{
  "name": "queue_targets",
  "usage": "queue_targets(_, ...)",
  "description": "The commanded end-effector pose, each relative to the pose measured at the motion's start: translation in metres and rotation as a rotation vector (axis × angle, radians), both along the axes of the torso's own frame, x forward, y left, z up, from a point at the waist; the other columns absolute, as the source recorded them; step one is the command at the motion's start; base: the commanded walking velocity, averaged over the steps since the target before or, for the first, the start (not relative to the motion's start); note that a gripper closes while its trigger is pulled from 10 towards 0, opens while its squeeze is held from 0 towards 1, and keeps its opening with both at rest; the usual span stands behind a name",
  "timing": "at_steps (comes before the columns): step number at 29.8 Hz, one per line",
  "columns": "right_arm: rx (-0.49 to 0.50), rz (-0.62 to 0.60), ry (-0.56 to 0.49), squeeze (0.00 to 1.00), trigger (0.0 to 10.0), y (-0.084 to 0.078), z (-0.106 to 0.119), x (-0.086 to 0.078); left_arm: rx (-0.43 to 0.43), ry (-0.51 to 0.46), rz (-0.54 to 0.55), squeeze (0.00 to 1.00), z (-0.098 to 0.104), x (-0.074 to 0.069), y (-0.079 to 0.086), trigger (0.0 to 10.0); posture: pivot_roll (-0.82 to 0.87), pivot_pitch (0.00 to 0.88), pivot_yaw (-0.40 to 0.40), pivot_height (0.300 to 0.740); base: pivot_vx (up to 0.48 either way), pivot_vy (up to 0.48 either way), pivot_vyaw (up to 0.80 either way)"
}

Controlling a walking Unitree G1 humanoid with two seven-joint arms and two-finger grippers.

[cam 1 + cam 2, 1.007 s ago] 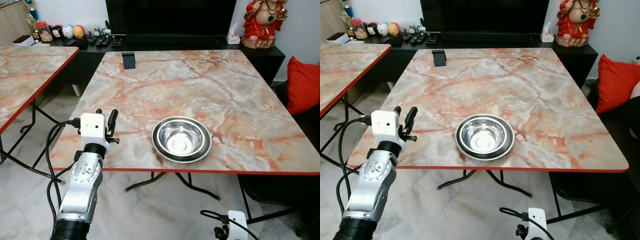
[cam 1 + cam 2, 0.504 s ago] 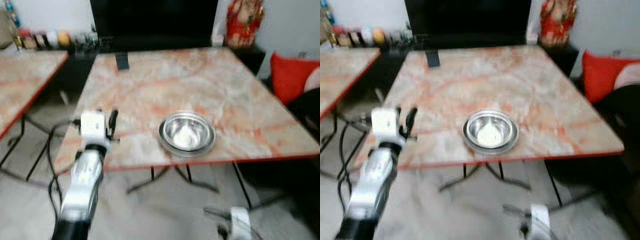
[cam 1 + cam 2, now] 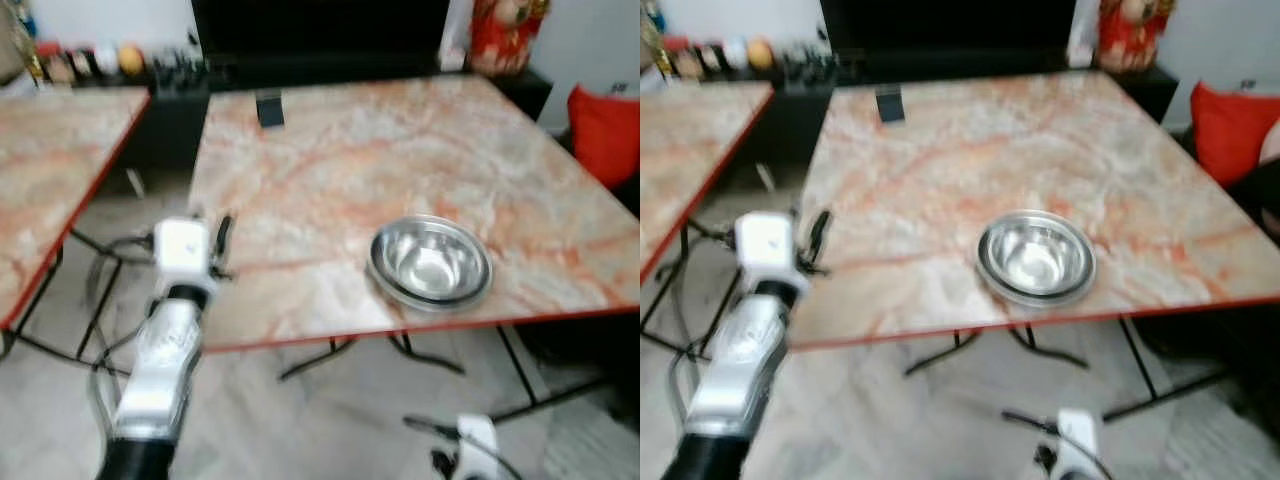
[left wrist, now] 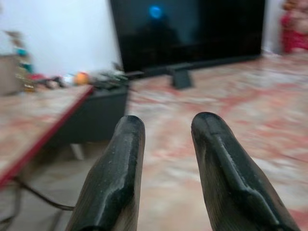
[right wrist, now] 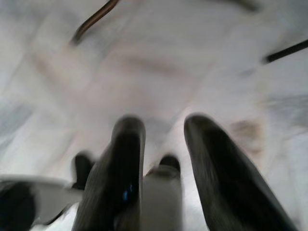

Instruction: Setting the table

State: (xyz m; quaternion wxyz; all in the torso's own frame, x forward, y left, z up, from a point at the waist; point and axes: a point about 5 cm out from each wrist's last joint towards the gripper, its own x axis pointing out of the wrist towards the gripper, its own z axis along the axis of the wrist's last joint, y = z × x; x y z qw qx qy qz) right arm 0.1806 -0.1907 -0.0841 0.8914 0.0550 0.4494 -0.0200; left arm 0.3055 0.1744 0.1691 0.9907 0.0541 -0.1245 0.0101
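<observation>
Left eye view, blurred: a second marble bench (image 3: 50, 170) stands at the far left. Next, the left claw (image 3: 212, 245) is raised at the near left edge of the main bench (image 3: 330, 160); the left wrist view shows its fingers (image 4: 118, 168) slightly apart and empty. The steel bowl (image 3: 430, 262) sits on the bench close to its front edge. The right claw (image 5: 159, 168) hangs over the floor, fingers a little apart, holding nothing.

No text, label or number can be read anywhere; the views are perhaps too blurred for it.
</observation>
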Motion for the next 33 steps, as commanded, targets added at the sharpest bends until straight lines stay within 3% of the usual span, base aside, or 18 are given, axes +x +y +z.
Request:
queue_targets(1,-0.021,-0.008,0.011,0.0,10.0,-0.0087,-0.0009,-0.0047,0.008,-0.012,-0.021,0.0,0.0032,0.0007,-0.008,10.0,-0.04,0.0,0.046,0.74,0.0,0.33,0.0)
queue_targets(7,-0.03,0.004,0.008,0.0,10.0,-0.0086,-0.0006,-0.004,0.01,-0.011,-0.02,0.0,0.0034,0.0007,-0.0076,10.0,-0.04,0.0,0.047,0.74,0.0,0.328,0.0)
queue_targets(14,-0.029,0.003,0.005,0.0,10.0,-0.0082,-0.0005,-0.004,0.011,-0.013,-0.02,0.0,0.0038,0.0006,-0.0078,10.0,-0.04,0.0,0.049,0.74,0.0,0.328,0.77)
queue_targets(23,-0.032,0.009,0.007,0.0,10.0,-0.0082,-0.0008,-0.0047,0.014,-0.01,-0.02,0.0,0.0025,0.0002,-0.008,10.0,-0.05,0.0,0.05,0.74,0.0,0.329,0.0)
queue_targets(33,-0.032,0.014,0.008,0.0,10.0,-0.0083,-0.0011,-0.0054,0.015,-0.003,-0.008,0.0,-0.0001,-0.0012,-0.0053,10.0,-0.05,0.0,0.051,0.74,0.0,0.329,0.76)
